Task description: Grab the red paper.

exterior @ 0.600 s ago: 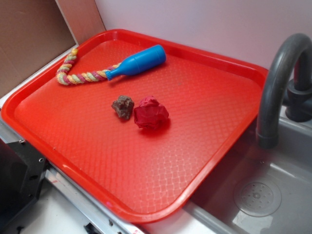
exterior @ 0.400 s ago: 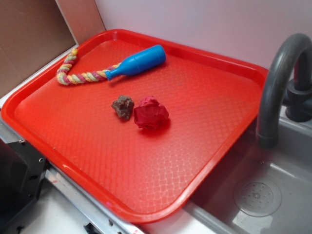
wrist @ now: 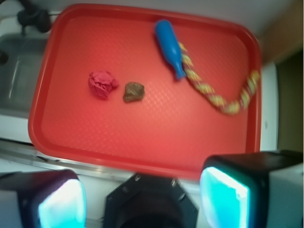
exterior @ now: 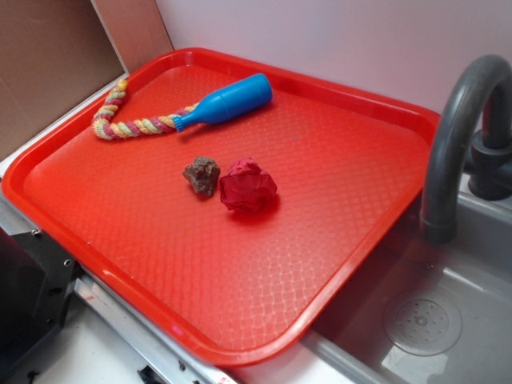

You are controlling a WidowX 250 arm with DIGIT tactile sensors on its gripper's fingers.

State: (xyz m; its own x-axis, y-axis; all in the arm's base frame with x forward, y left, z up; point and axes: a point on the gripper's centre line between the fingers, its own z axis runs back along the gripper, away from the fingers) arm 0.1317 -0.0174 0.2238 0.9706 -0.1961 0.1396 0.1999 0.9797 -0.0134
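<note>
Pale wall and a grey sink with a curved faucet frame a big bright red tray that serves as the surface. Near the tray's centre lies the red paper, a dark crimson crumpled ball, with a small brown rocky lump just beside it at its 9 o'clock in the exterior view, the two close but seemingly not touching. At the tray's 11 o'clock sits a blue bottle-shaped toy joined to a braided rope. In the wrist view the gripper hangs high above the near tray edge, its two fingers spread wide apart and empty, their pads glowing cyan; the picture is somewhat blurred, so fine detail is uncertain. From that camera the paper appears at about 11 o'clock from the gripper, well apart from it, with the lump at the paper's 3 o'clock. The grasp appears not yet begun: this looks like the approach step. The next move likely calls for travelling over the paper and centring on it, then descending with the fingers straddling the ball while staying clear of the lump alongside.
</note>
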